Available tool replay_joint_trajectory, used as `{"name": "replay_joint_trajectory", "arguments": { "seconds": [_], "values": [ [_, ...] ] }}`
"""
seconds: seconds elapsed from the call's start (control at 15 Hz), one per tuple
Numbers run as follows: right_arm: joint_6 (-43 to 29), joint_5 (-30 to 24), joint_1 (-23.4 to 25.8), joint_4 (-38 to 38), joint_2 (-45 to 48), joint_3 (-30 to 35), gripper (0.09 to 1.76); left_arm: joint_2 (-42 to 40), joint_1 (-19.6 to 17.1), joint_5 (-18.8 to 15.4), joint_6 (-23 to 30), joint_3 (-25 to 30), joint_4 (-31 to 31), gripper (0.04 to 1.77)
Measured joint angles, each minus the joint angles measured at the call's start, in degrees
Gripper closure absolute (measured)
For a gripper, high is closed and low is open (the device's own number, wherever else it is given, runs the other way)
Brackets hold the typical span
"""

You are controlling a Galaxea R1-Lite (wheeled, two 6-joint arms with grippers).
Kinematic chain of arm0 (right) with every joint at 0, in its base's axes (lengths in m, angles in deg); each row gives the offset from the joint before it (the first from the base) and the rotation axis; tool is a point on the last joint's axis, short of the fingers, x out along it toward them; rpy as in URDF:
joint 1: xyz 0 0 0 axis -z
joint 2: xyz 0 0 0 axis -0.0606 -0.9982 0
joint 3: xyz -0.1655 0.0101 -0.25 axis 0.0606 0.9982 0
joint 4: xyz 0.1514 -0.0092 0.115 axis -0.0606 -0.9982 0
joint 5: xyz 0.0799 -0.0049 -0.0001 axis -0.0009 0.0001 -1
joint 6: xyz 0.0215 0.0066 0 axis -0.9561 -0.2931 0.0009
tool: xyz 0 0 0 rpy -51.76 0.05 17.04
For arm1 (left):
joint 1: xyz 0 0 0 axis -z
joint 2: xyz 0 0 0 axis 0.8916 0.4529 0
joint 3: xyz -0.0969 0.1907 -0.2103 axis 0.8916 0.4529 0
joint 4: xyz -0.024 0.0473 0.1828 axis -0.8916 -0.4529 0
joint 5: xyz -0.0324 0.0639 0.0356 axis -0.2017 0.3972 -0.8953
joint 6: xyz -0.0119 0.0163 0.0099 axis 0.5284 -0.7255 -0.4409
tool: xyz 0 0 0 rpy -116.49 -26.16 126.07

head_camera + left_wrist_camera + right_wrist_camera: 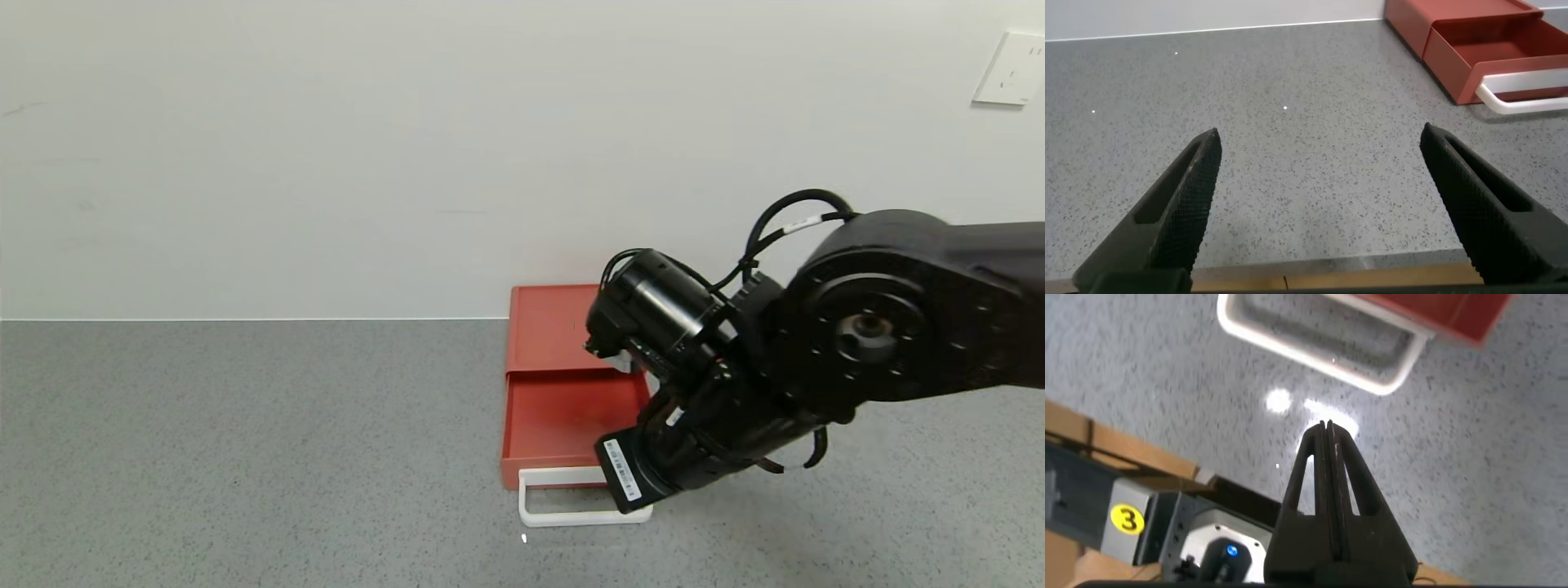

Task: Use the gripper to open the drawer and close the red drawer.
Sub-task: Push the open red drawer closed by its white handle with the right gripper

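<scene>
The red drawer (563,384) sits on the grey table (245,441) with its back against the wall (326,147). Its tray is slid out toward the robot, so the opening half of the job looks done and the closing push remains. The white handle (571,506) sticks out above the table at the drawer's front edge. The right gripper (1325,445) hovers just in front of that handle, not touching it, its fingers pressed together into a single blunt tip, probably so it can shove the handle and tray back in. Well away from the drawer to its left, the left gripper (1319,204) is parked high over bare table, fingers spread wide and holding nothing.
</scene>
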Motion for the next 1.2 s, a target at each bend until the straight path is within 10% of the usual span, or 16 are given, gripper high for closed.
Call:
{"name": "replay_joint_trajectory", "arguments": {
  "seconds": [0.53,1.2],
  "values": [
    [5.7,-1.1,2.0,10.2,19.7,18.0,1.73,0.0,0.0,0.0,0.0,0.0,0.1,0.06],
    [9.3,-8.0,6.9,12.2,25.2,21.2,1.73,0.0,0.0,0.0,0.0,0.0,0.2,0.06]
  ]
}}
